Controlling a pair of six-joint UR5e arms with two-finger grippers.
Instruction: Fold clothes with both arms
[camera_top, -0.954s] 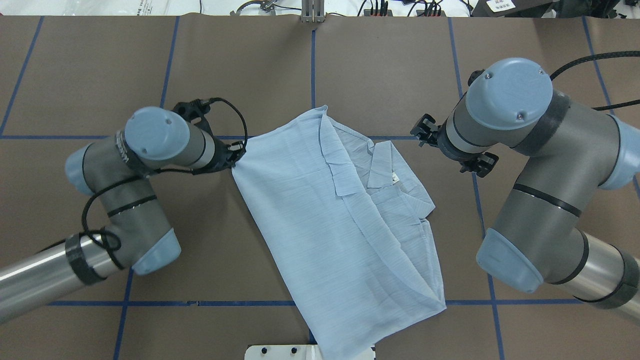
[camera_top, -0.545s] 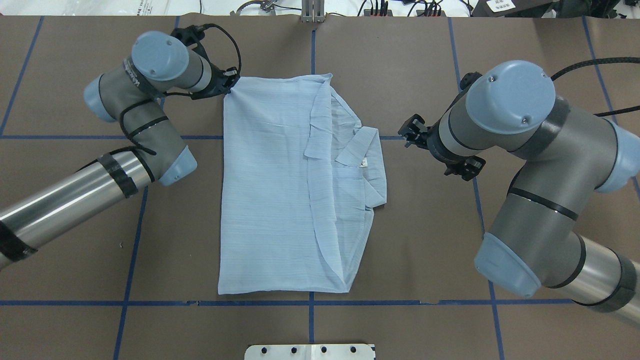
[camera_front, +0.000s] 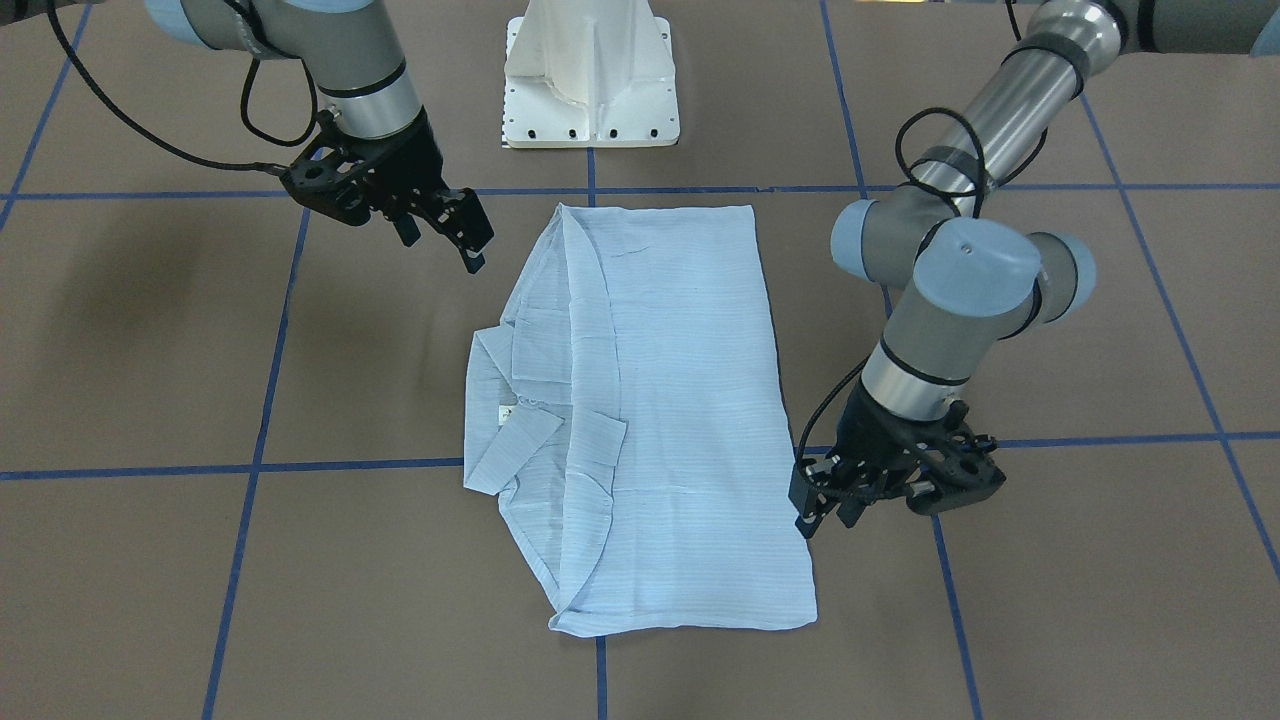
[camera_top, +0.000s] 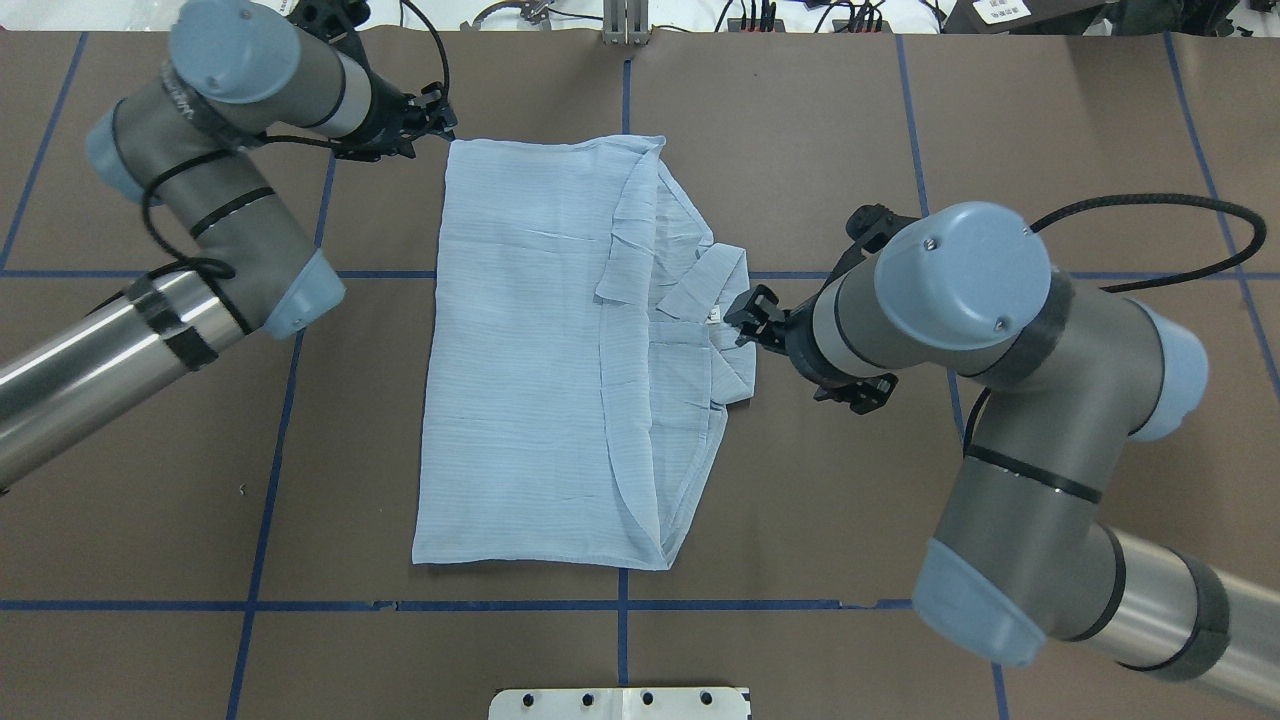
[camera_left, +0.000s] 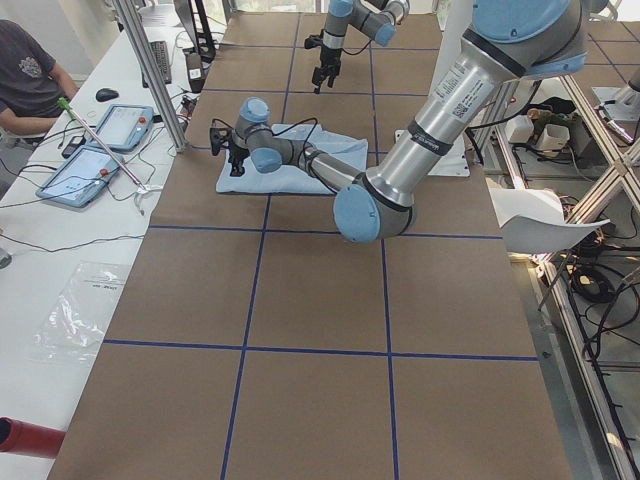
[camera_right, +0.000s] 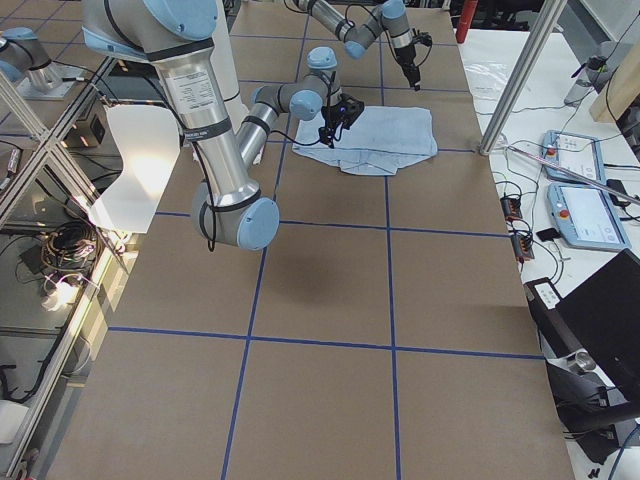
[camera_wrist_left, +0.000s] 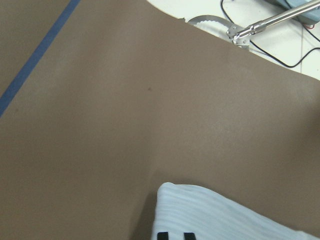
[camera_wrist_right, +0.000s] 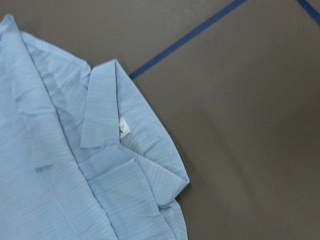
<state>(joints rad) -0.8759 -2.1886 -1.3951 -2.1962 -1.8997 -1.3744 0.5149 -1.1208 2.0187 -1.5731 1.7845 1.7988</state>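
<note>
The light-blue shirt (camera_top: 530, 350) lies flat at the middle of the brown tabletop (camera_top: 800, 130), folded into a rough rectangle; its plain half is toward the robot's left, and the overlapped front panels and the collar (camera_wrist_right: 100, 105) are toward the robot's right; a small white label (camera_wrist_right: 124, 127) shows just inside the collar; the near hem lies just short of a blue tape line (camera_top: 300, 606) that crosses the tabletop. The left gripper (camera_top: 440, 112) hovers at the shirt's far left corner, just beside it and apart from the cloth; its fingers stand a little apart and hold nothing; the left wrist view looks down on that corner lying on the tabletop. The right gripper (camera_front: 445, 245) hangs above the tabletop on the collar side; in the front-facing view it is apart from the cloth, while from overhead it overlaps the collar's edge; its fingers are spread wide and hold nothing. The white pedestal base (camera_front: 590, 80) stands on the robot's side of the shirt, apart from it.
</note>
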